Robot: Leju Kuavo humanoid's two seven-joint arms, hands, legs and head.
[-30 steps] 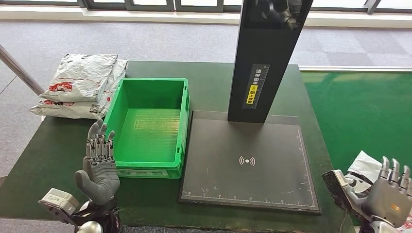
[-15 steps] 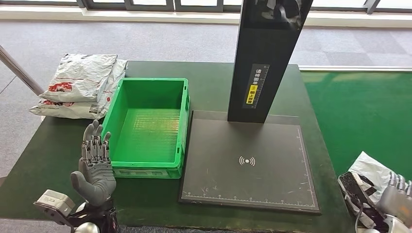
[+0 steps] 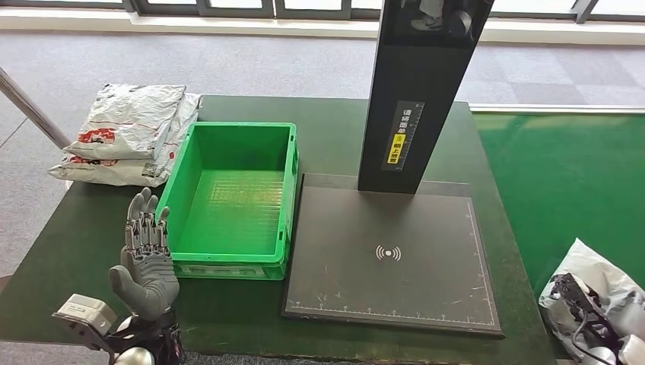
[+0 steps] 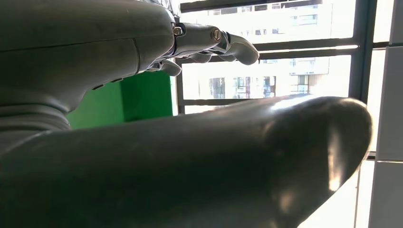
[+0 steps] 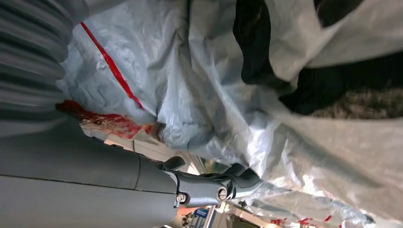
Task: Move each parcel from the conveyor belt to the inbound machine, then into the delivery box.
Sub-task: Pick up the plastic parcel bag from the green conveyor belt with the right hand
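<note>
A dark green table (image 3: 91, 228) fills the frame's middle, grey carpet beyond. Lower left, the left hand (image 3: 144, 262) stands empty with fingers spread, just beside the green delivery box (image 3: 232, 199). At the lower right corner the right hand (image 3: 627, 351) has dropped from its raised pose of a second ago onto the grey parcel (image 3: 597, 285) on the conveyor belt (image 3: 563, 175); whether it grips yet I cannot tell. Pickup looks underway. The inbound machine (image 3: 392, 255) lies bare at centre, its upright post behind. More parcels (image 3: 125, 133) sit upper left.

Head view high, looking down on table (image 3: 91, 228); wrist views close behind hands; green crate (image 3: 228, 198) at 11 o'clock shared.
</note>
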